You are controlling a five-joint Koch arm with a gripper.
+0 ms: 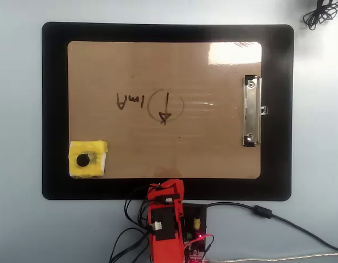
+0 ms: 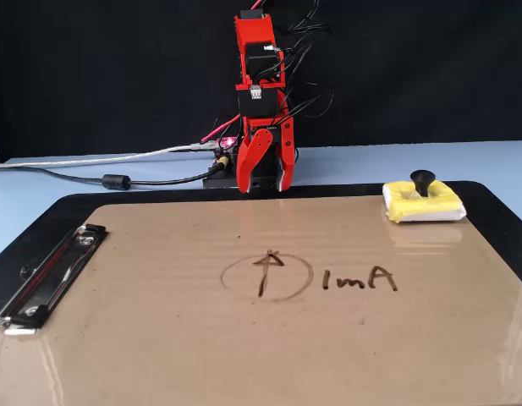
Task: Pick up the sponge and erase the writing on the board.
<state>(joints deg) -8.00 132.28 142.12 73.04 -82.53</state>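
The tan board (image 1: pixel 212 148) (image 2: pixel 159 338) lies on a black mat. Its writing (image 1: pixel 149 103) (image 2: pixel 311 277), a circled arrow and a few small letters, sits near the middle. The yellow sponge (image 1: pixel 87 159) (image 2: pixel 423 203) with its black knob rests on a corner of the board: lower left in the overhead view, far right in the fixed view. My red gripper (image 1: pixel 167 189) (image 2: pixel 262 186) hangs open and empty above the mat's edge by the arm's base, pointing down, well apart from the sponge.
A silver clip (image 1: pixel 252 111) (image 2: pixel 49 275) lies across one short end of the board. The black mat (image 1: pixel 53 109) (image 2: pixel 497 220) frames the board. Cables (image 1: pixel 278 219) (image 2: pixel 91 173) trail from the arm's base over the pale blue table.
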